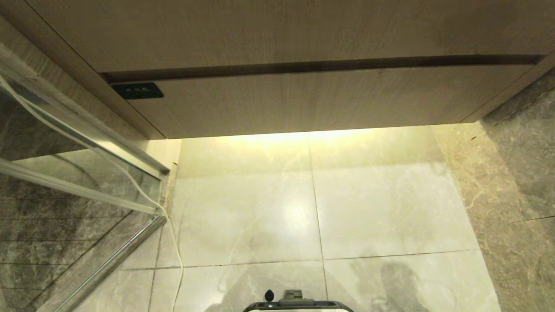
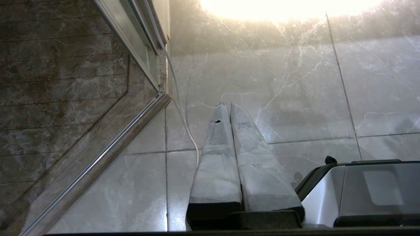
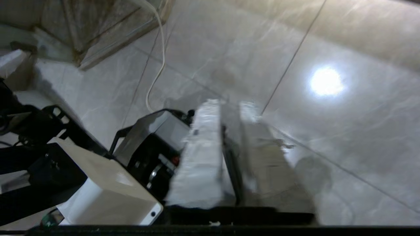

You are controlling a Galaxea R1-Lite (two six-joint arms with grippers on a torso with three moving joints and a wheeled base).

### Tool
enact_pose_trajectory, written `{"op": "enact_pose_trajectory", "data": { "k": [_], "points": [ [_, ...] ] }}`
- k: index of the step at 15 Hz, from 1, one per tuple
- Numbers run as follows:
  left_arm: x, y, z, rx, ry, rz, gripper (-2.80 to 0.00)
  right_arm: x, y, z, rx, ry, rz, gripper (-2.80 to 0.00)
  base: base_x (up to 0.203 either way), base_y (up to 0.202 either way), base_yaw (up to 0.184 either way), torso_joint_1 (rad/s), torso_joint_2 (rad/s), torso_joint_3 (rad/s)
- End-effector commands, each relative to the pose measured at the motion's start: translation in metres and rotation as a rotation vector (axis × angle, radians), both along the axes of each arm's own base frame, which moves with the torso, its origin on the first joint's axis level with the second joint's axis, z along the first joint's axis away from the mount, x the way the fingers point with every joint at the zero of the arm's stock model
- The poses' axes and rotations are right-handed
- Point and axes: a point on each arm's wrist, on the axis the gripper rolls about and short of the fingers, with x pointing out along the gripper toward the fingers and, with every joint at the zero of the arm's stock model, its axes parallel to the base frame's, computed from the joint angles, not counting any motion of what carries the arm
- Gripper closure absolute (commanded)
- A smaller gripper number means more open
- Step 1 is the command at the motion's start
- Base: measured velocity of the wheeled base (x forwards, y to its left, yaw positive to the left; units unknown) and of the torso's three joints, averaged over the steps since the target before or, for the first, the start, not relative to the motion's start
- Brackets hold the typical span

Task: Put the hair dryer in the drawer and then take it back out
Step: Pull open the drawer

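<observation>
So far we see the drawer [image 1: 303, 102] fully shut, its flat handleless front flush under the plain wood-grain panel [image 1: 277, 30] with only a dark gap between them and a small dark label [image 1: 137, 90] at its left corner. That gap is probably the only purchase for pulling it out, so we judge opening it to be the first job. The hair dryer shows in none of our views, so we cannot say where it lies; it may sit above the panel, out of the head view. A long thin white cable [image 1: 171, 225] trails down beside the glass shower partition [image 1: 78, 143] onto the pale marble floor [image 1: 368, 208]; it is not the dryer's cord. Neither arm reaches into the head view, where only the top of our base [image 1: 297, 305] appears at the bottom edge. Our left end effector [image 2: 226, 105] hangs low over the floor beside the base, its two padded fingers [image 2: 216, 157] pressed together along their whole length and holding nothing, which suits a parked arm. Our right end effector [image 3: 231, 103] also points at the floor near the base, empty, with a narrow slit showing between its fingers [image 3: 203, 154], slightly apart. That picture is smeared, which suggests this arm is in motion.
</observation>
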Motion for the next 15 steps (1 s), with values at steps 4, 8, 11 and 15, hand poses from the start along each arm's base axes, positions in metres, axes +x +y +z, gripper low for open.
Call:
{"op": "enact_pose_trajectory", "data": {
  "k": [4, 8, 11, 15],
  "points": [
    [0.000, 0.000, 0.000, 0.000, -0.001, 0.000, 0.00, 0.109, 0.036, -0.024, -0.107, -0.013, 0.000, -2.80, 0.000, 0.000, 0.000, 0.000, 0.00, 0.000],
    [0.000, 0.000, 0.000, 0.000, -0.001, 0.000, 0.00, 0.147, 0.044, -0.048, -0.285, -0.252, 0.189, -2.80, 0.000, 0.000, 0.000, 0.000, 0.00, 0.000],
    [0.000, 0.000, 0.000, 0.000, -0.001, 0.000, 0.00, 0.169, 0.033, -0.065, -0.420, -0.412, 0.321, -2.80, 0.000, 0.000, 0.000, 0.000, 0.00, 0.000],
    [0.000, 0.000, 0.000, 0.000, 0.000, 0.000, 0.00, 0.191, 0.013, -0.091, -0.458, -0.422, 0.276, -2.80, 0.000, 0.000, 0.000, 0.000, 0.00, 0.000]
  ]
}}
